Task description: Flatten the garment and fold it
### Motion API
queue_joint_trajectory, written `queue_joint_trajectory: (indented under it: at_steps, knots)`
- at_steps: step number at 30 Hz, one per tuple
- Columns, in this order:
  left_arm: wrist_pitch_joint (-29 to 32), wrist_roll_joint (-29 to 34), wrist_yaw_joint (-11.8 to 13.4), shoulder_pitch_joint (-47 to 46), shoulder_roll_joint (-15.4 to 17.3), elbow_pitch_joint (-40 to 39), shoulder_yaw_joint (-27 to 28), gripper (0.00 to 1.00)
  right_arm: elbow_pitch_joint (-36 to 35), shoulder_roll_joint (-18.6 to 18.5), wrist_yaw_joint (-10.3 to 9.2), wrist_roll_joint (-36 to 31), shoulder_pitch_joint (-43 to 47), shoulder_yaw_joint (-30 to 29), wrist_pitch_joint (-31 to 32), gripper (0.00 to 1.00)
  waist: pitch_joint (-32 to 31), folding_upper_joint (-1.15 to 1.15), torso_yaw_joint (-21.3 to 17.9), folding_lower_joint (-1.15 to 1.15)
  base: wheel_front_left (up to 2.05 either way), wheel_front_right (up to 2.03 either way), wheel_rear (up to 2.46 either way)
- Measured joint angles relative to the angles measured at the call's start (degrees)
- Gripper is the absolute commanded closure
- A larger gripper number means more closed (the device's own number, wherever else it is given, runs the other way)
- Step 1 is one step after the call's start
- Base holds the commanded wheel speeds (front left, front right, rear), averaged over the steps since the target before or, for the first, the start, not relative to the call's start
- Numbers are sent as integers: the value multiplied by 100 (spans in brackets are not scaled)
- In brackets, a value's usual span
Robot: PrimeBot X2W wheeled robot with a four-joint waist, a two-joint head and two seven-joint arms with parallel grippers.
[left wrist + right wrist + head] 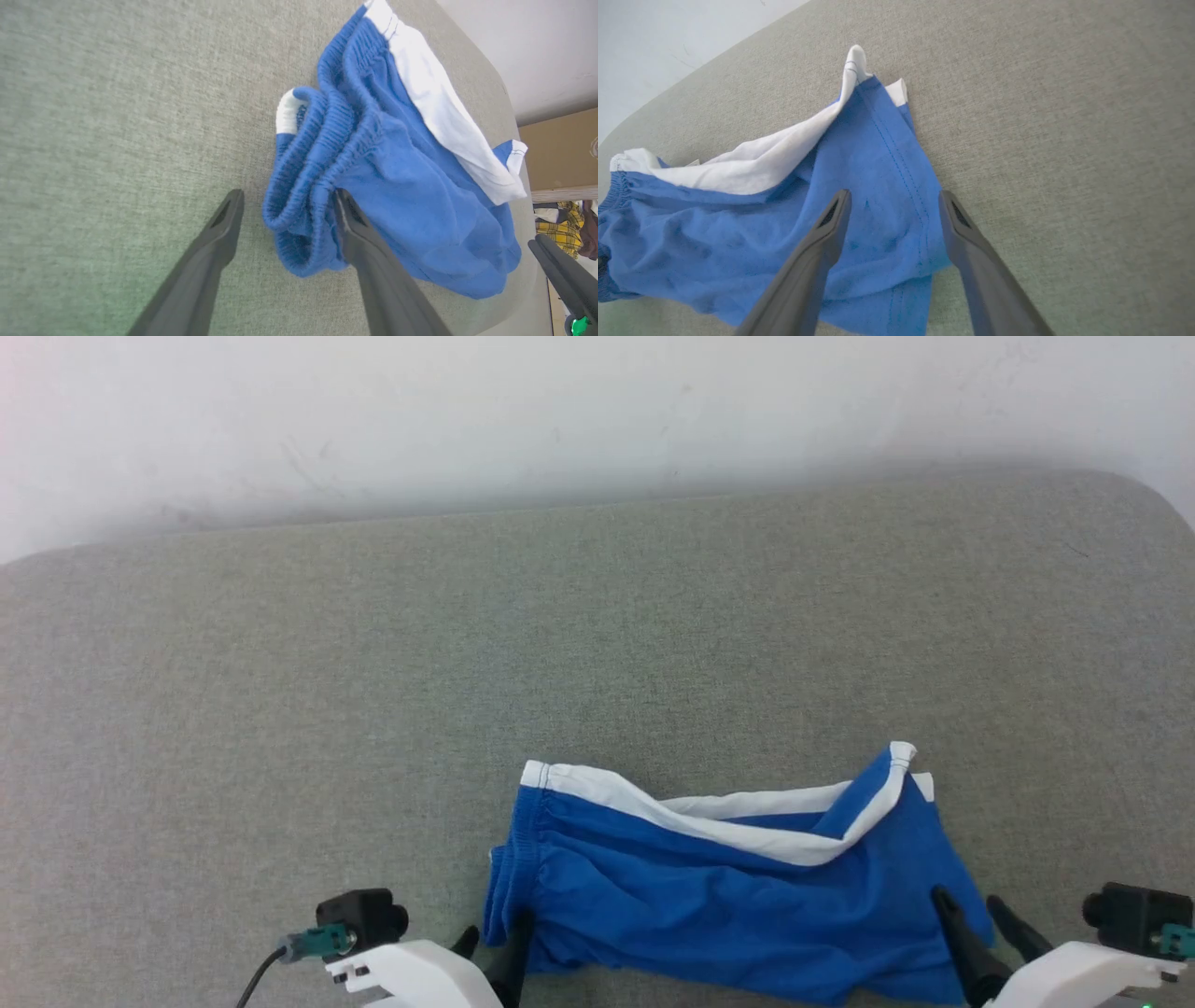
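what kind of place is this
Likely a room in a home, or a lab made like one: a grey fabric-covered padded surface, like a sofa or bed, against a plain white wall, blue shorts lying on it, and plaid cloth beyond its edge.

- We can read no text, label, brand, number or sign in any of the views.
- On the garment (728, 896), at the lower centre of the head view, the blue cloth and white bands facing us carry no lettering that we can make out.
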Motion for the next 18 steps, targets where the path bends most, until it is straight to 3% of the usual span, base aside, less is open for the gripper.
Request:
queue_joint_trajectory:
  at_steps: [4,9,13,18]
  knots:
    - [-140,-30,25,22,-45,-73,89,0,-215,7,0,2,39,40,258,0,-28,0,17,0,0,0,0]
    - [-706,63,52,129,-14,-559,360,0,-768,2,0,-135,120,-370,331,0,4,0,17,0,0,0,0]
    - [-1545,692,156,131,194,-814,593,0,-958,-9,0,-583,121,-584,322,0,72,0,29,0,0,0,0]
    - [-2336,1424,279,40,379,-742,630,0,-697,-7,0,-821,-20,-382,331,0,171,0,75,1,0,0,0]
